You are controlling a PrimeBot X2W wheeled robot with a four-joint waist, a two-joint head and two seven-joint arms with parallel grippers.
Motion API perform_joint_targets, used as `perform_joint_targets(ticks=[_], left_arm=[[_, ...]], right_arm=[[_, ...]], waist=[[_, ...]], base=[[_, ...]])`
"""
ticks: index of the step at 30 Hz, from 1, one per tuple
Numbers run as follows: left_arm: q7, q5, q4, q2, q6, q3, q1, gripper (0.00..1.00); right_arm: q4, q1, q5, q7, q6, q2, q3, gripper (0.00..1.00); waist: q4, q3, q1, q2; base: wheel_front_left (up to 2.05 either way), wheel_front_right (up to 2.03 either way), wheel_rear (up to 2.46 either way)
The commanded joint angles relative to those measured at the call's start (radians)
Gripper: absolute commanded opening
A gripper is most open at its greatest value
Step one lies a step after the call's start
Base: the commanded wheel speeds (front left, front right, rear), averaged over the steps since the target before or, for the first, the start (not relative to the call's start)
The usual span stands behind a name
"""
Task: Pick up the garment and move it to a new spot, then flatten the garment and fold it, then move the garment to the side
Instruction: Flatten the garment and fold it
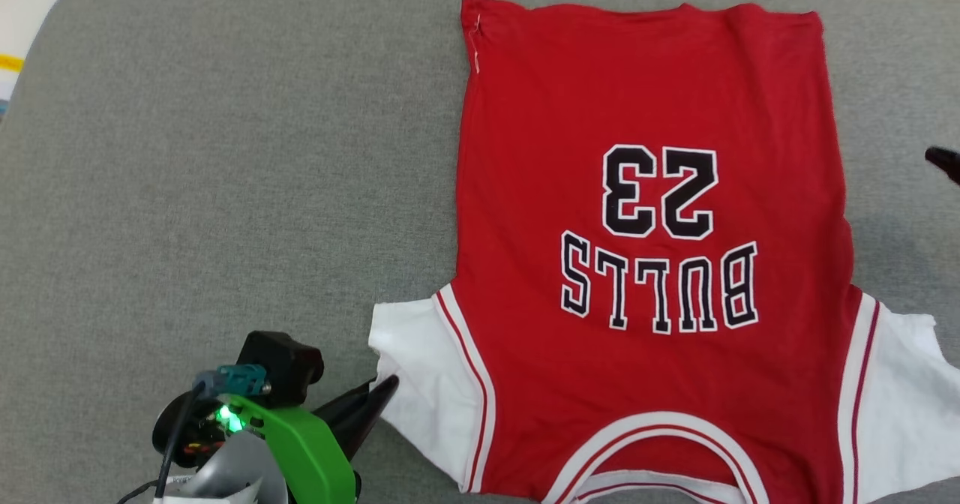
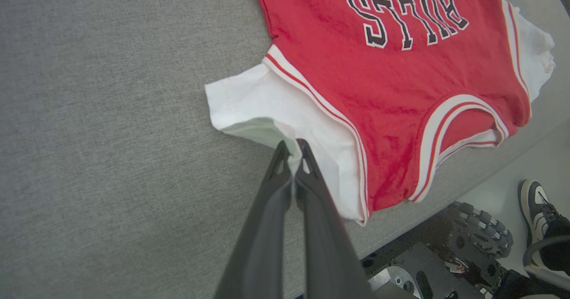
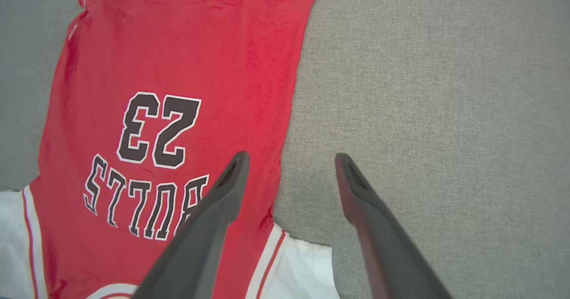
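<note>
The garment (image 1: 645,249), a red jersey with white short sleeves and black-and-white lettering, lies spread flat on the grey padded table (image 1: 225,151), collar toward me and hem at the far side. My left gripper (image 2: 291,150) is shut, pinching the edge of the garment's (image 2: 392,81) white left sleeve (image 1: 420,369) just above the table. In the head view the left gripper (image 1: 384,390) sits at the lower left, its tips at that sleeve. My right gripper (image 3: 291,159) hangs open over bare table just right of the garment (image 3: 178,67), holding nothing. One of its dark fingertips (image 1: 943,162) shows at the right edge.
The table's front edge (image 2: 401,228) runs just below the collar. Past it are my wheeled base (image 2: 467,236) and a person's shoe (image 2: 534,201) on the floor. Wide bare grey surface lies left of the garment.
</note>
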Motion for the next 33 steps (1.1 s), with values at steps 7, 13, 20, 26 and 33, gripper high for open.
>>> perform_joint_targets(ticks=[7,13,20,26,33], left_arm=[[-0.011,0.047,-0.035,-0.018,0.002,-0.027,-0.055,0.0],[-0.026,0.062,-0.039,-0.051,-0.015,-0.057,-0.085,0.0],[-0.048,0.058,-0.026,-0.084,-0.031,-0.075,-0.107,0.0],[-0.062,0.062,-0.01,-0.1,-0.041,-0.083,-0.127,0.0],[-0.07,0.066,0.011,-0.107,-0.041,-0.087,-0.136,0.0]], right_arm=[[0.131,-0.267,-0.087,0.086,-0.001,-0.033,0.029,1.0],[0.264,-0.429,-0.16,0.1,-0.001,-0.079,0.031,1.0],[0.383,-0.556,-0.222,0.083,-0.001,-0.101,0.039,1.0],[0.462,-0.597,-0.256,0.064,-0.001,-0.11,0.07,1.0],[0.526,-0.563,-0.263,0.099,-0.001,-0.119,0.085,0.49]], waist=[[0.145,0.236,0.0,0.0],[0.203,0.306,0.0,0.0],[0.251,0.355,0.0,0.0],[0.272,0.376,0.0,0.0],[0.278,0.374,0.0,0.0]], base=[[0.0,0.0,0.0],[0.0,0.0,0.0],[0.0,0.0,0.0],[0.0,0.0,0.0],[0.0,0.0,0.0]])
